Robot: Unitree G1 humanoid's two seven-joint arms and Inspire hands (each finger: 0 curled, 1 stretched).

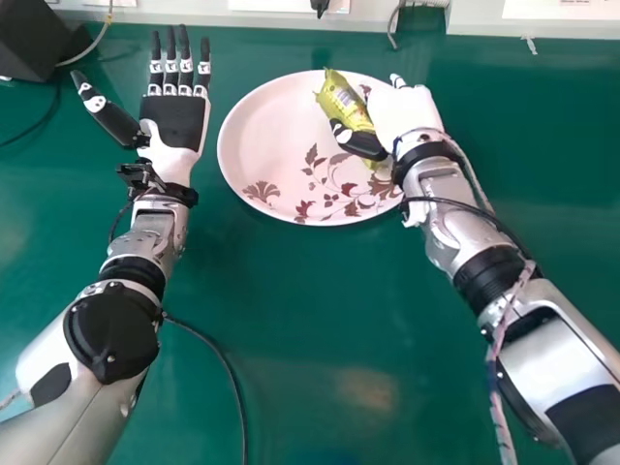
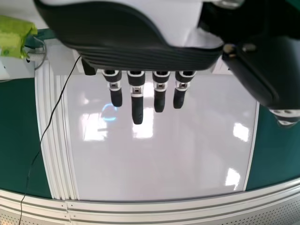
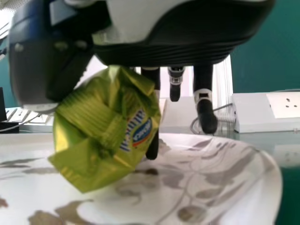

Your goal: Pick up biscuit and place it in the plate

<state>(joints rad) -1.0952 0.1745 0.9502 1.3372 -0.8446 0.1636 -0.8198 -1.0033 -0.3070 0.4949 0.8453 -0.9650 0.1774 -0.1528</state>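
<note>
The right hand [image 1: 407, 111] grips the biscuit [image 1: 343, 101] over the plate [image 1: 260, 126]. Left of the plate, the left hand [image 1: 175, 122] has straight fingers. It looks like put-down time: lower gently, then let go.

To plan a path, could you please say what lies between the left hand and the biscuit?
In the head view: bare green table, then bare plate.
</note>
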